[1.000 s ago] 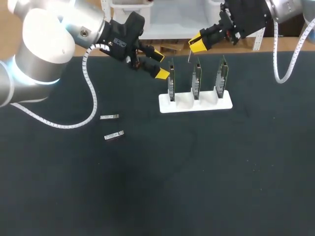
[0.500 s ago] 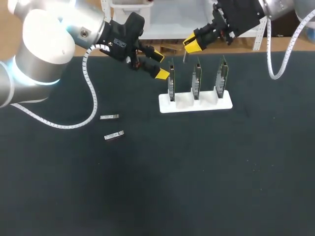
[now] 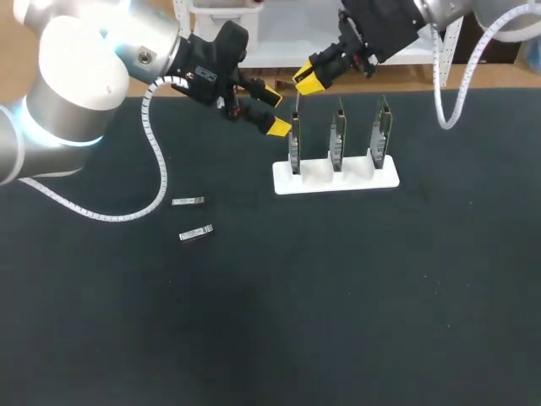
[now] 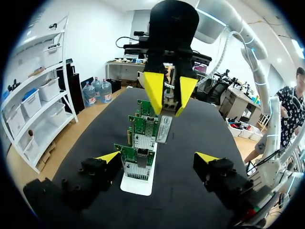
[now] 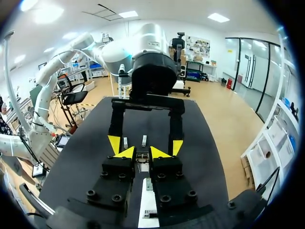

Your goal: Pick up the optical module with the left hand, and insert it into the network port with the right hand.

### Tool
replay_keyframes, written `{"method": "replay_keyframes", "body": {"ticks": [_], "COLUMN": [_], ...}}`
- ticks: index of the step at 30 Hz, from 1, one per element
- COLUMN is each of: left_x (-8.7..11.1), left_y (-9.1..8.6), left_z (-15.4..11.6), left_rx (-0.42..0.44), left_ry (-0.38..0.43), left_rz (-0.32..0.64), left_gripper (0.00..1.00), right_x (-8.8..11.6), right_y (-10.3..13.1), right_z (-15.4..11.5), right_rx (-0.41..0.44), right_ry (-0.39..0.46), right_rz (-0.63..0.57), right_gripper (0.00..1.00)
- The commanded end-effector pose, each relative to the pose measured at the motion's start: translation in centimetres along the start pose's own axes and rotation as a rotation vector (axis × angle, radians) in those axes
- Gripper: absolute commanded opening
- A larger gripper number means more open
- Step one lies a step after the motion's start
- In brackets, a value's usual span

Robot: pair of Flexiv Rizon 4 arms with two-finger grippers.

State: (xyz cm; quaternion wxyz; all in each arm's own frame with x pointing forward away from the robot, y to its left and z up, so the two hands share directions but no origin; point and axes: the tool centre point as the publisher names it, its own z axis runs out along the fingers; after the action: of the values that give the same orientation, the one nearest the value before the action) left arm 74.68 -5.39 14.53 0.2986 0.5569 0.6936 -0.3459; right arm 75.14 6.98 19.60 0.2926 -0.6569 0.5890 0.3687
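- right gripper (image 3: 308, 81) pinched shut on the optical module (image 4: 163, 129); both yellow tips press its upper end; its body hangs down below them
- the module's lower end is just above the end network card (image 3: 293, 144); whether they touch cannot be told
- left gripper (image 3: 273, 111) spread wide, holding nothing; the end card stands just ahead of its tips
- white stand (image 3: 338, 179) holds three upright cards below the right gripper
- a loose module (image 3: 188, 201) and a second loose module (image 3: 196, 233) lie on the table (image 3: 338, 296), well apart from both grippers
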Motion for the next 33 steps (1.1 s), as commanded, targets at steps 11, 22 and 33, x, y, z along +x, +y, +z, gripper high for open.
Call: {"method": "replay_keyframes", "body": {"ticks": [11,22,33], "left_x": [-0.2,-0.2,-0.2], "left_y": [0.2,0.2,0.2], "left_z": [0.1,0.1,0.1], "left_rx": [0.001,0.001,0.001], "left_ry": [0.008,0.008,0.008], "left_rz": [-0.004,-0.004,-0.004], "left_gripper": [1.0,1.0,1.0], "right_x": [-0.1,0.9,1.7], "right_y": [-2.0,-1.8,-1.5], "right_z": [1.3,1.1,1.0], "right_rx": [0.005,0.024,0.028], "right_ry": [0.029,0.041,0.05], "right_rz": [0.003,0.028,0.035], "right_gripper": [0.0,0.0,0.0]}}
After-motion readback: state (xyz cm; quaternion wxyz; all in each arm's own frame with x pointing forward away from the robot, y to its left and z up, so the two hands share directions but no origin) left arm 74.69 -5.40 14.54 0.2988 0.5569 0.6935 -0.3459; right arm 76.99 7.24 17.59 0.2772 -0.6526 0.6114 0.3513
